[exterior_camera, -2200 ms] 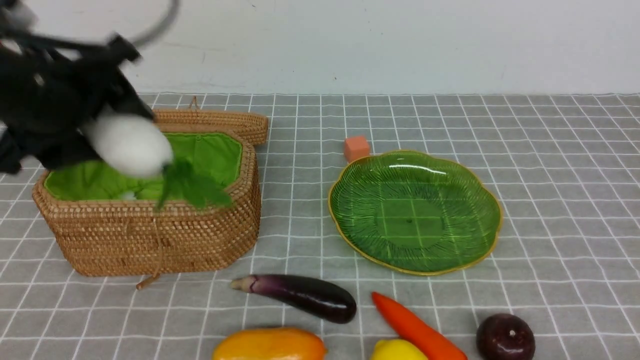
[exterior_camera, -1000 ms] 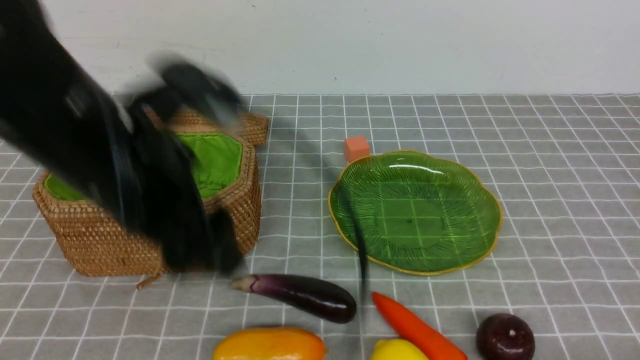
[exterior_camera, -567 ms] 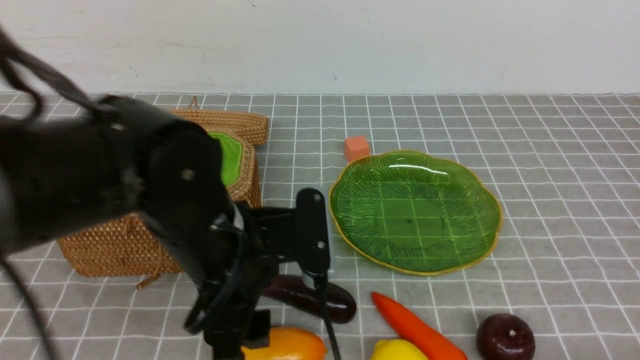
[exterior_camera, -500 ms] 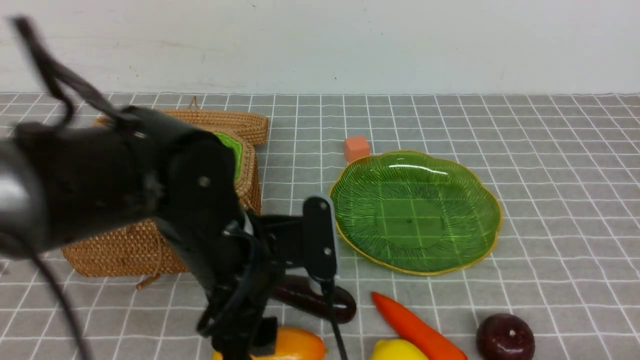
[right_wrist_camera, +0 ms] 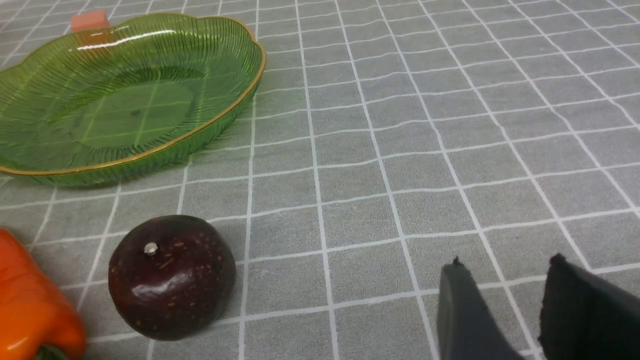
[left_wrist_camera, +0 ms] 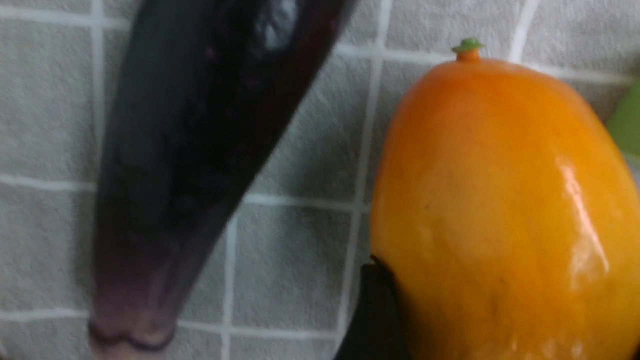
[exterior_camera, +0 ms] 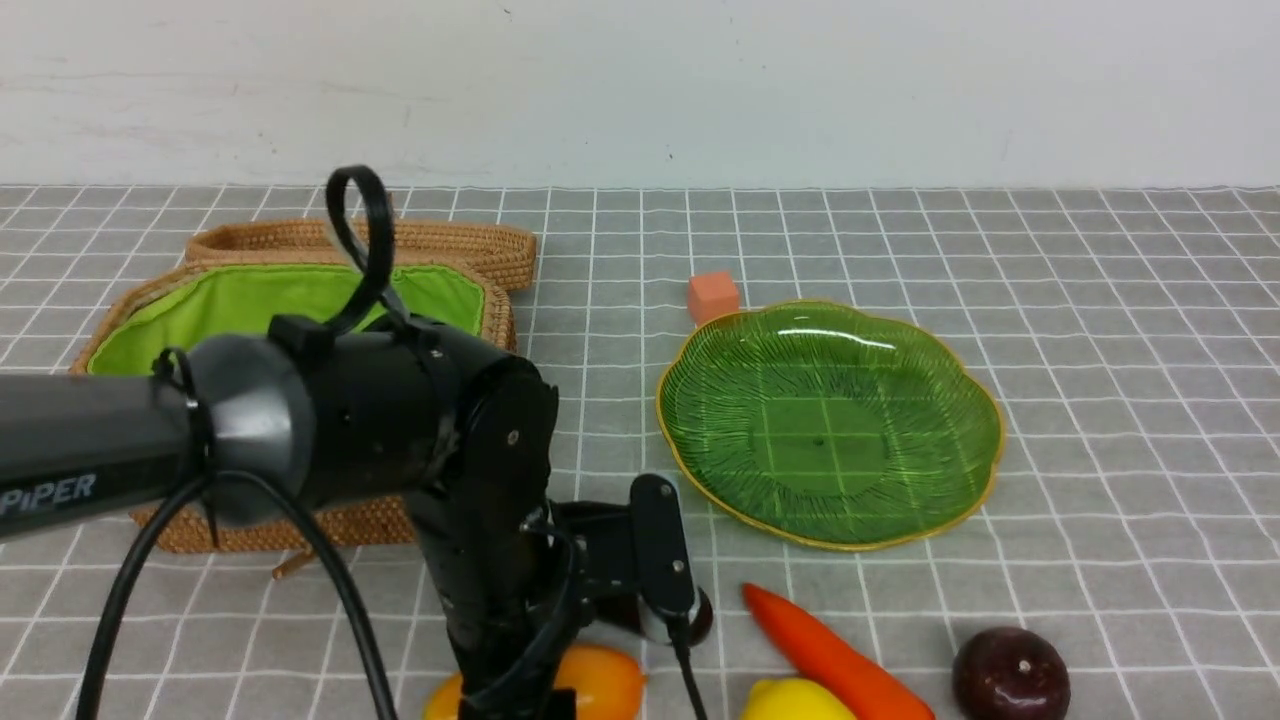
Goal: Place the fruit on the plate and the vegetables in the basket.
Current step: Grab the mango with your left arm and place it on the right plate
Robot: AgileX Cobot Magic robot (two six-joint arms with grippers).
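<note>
Jaws on your left gripper stand spread and grip nothing yet. They are lowered either side of the mango, which lies on the cloth. One finger sits in the narrow gap between the eggplant and the mango, right against the mango's skin. Your right gripper hangs low over bare cloth with a gap between its tips and nothing in them, near the maroon fruit.

By my reading you are early in the job. The plate is bare, and the mango, the lemon and the maroon fruit all wait on the cloth in front of it. The carrot also lies out, just beside the eggplant's blunt end. No radish shows anywhere on the cloth. It may be in the basket, but your arm and the rim hide the basket's floor.

Room is tight at the left hand, so a finger could nudge the eggplant, and the carrot is close by. The basket wall stands just behind your wrist. Its lid lies behind it, leaving the mouth open. The orange cube touches or nearly touches the plate's far rim. Wide bare cloth lies to the right of the plate.
</note>
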